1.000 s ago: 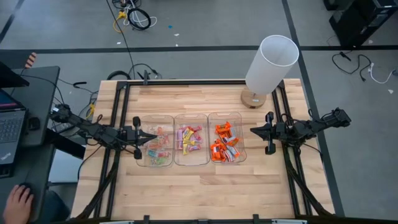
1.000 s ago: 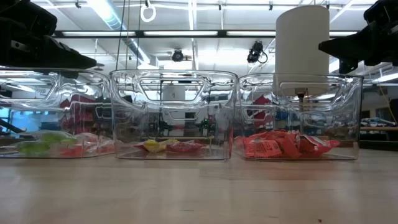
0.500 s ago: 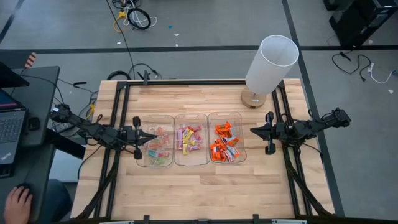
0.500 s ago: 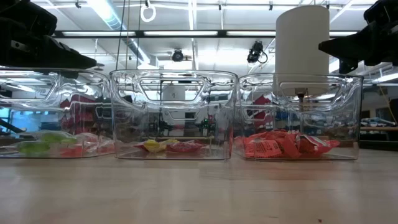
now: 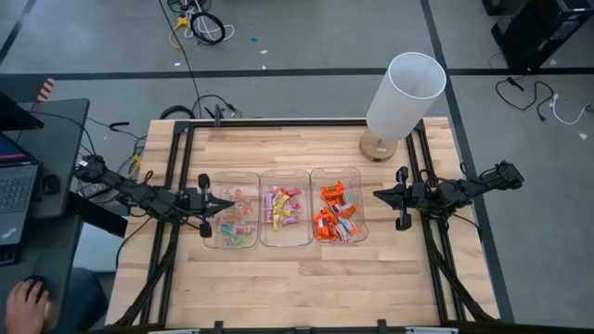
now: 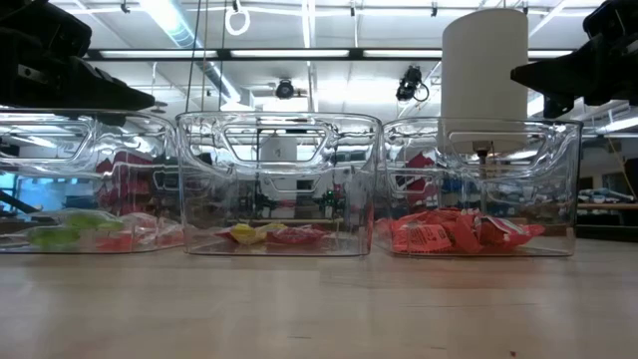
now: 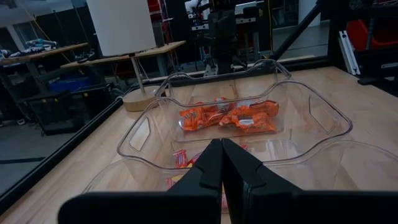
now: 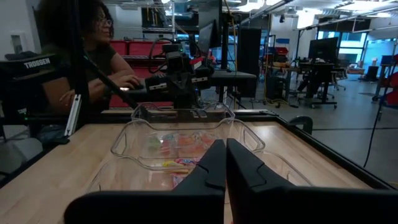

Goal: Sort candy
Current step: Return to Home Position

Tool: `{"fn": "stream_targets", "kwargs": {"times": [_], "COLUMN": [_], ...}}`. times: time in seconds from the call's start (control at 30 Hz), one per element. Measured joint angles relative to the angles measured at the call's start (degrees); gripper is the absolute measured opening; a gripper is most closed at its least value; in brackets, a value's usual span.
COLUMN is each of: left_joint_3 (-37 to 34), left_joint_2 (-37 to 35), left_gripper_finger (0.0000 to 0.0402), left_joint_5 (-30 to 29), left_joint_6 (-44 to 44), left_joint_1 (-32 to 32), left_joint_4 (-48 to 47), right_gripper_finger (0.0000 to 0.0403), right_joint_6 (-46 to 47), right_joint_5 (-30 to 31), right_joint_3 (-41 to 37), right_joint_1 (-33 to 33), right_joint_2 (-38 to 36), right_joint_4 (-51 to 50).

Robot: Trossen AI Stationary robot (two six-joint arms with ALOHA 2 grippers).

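**Candy sorted in three bins; both claws empty and pressed together.**

Three clear plastic rectangular bins (image 5: 285, 245) stand side by side at the middle of the light wooden surface (image 5: 278, 288). They hold pale green-and-red sweets (image 5: 238, 215) on the left, pink-and-yellow sweets (image 5: 283, 206) in the centre and bright orange sweets (image 5: 334, 211) on the right. The left claw (image 5: 230, 201) hovers over the left bin's left side, and the right claw (image 5: 376, 195) is just right of the right bin. The sweets are probably light, with slick, crinkly wrappers, so grip one across its body, not by the wrapper ends. Compared with the earlier frames, arms and bins are unchanged; only the person's hand (image 5: 23, 299) at near left has shifted.
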Motion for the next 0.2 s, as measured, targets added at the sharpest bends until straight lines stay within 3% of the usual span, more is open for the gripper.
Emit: {"fn": "stream_targets", "kwargs": {"times": [0.2], "left_joint_3": [-0.02], "left_joint_2": [-0.01], "left_gripper_finger": [0.0007], "left_joint_5": [0.01], "left_joint_6": [0.0], "left_joint_1": [-0.01], "left_joint_4": [0.0], "right_gripper_finger": [0.0005], "right_joint_6": [0.0], "right_joint_5": [-0.01], "right_joint_3": [0.0], "right_joint_1": [-0.02], "right_joint_2": [0.0], "right_joint_4": [0.0]}}
